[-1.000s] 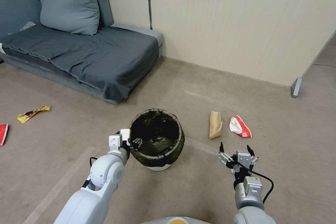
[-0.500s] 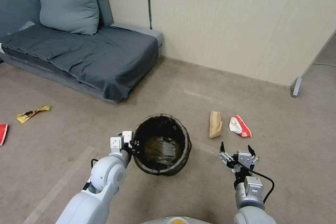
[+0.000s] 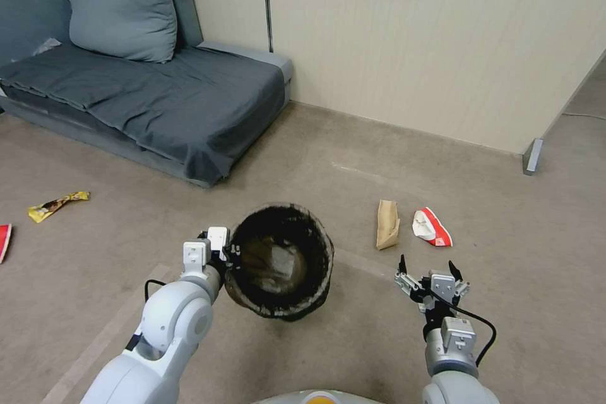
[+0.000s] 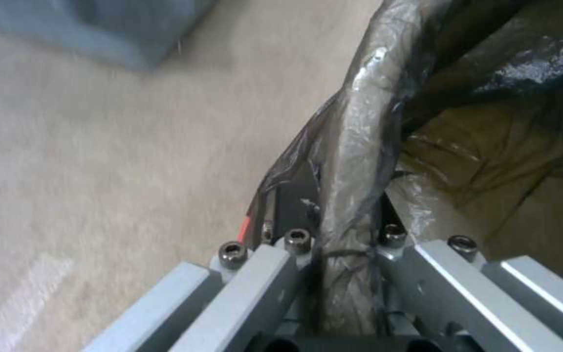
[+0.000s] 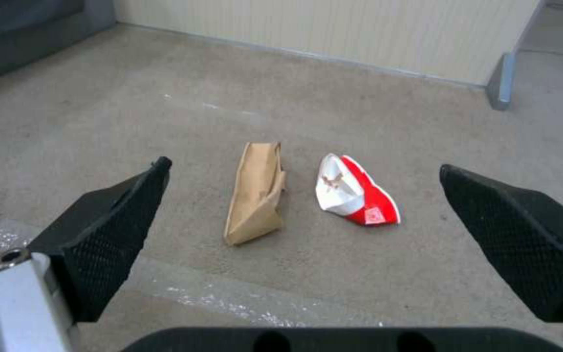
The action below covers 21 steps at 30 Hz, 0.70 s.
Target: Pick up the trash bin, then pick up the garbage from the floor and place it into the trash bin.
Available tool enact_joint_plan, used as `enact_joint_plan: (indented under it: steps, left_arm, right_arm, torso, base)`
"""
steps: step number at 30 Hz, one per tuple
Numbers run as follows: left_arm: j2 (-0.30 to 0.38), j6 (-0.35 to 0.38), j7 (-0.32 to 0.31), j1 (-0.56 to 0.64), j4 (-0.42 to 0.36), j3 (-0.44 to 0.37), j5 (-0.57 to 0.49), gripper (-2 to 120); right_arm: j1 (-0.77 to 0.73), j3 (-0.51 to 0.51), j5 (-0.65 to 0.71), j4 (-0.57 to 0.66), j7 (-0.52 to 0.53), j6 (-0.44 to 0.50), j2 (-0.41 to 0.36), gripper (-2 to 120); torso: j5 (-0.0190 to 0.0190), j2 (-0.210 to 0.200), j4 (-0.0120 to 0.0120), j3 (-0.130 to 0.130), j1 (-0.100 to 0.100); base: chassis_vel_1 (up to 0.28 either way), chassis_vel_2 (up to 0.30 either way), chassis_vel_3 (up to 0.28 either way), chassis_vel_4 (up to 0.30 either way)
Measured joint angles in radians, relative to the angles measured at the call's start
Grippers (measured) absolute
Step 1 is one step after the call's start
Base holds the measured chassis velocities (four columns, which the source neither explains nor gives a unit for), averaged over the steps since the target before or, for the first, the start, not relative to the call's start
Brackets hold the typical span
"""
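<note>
Trash bin (image 3: 281, 262) clamped at rim by left gripper (image 3: 222, 257), tilted off floor.
Right gripper (image 3: 428, 269) hovering, jaws spread wide, empty; brown paper bag (image 3: 387, 225) and red-white packet (image 3: 432, 228) on floor just beyond.

Left gripper (image 4: 347, 230) clamped on the rim of the trash bin (image 4: 359, 146): one finger (image 4: 294, 205) outside the wall, the other inside, bag-covered rim pinched between. Dark crinkled liner (image 4: 529, 63) folds over the rim; inside it looks brownish and glossy. Beige carpet (image 4: 99, 161) beyond, with a pale tape strip (image 4: 21, 298). Grey furniture corner (image 4: 119, 24) farther off.
</note>
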Motion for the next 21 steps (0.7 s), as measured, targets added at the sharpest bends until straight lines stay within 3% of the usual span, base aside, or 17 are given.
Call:
enact_joint_plan:
  steps: [13,21]
  left_arm:
    - [0.042,-0.002,0.025,0.109,-0.277,-0.047,0.076,0]
    - [0.026,-0.003,0.032,0.181,-0.311,-0.052,0.153,0]
  right_arm:
    - [0.001,0.003,-0.009,0.006,-0.001,-0.001,0.0,100]
    - [-0.006,0.004,-0.016,0.017,-0.002,0.005,0.0,100]
  torso:
    - [0.0002,0.0,0.0,0.0,0.0]
    - [0.0,0.0,0.0001,0.0,0.0]
  base:
    - [0.0,0.0,0.0,0.0]
    - [0.0,0.0,0.0,0.0]
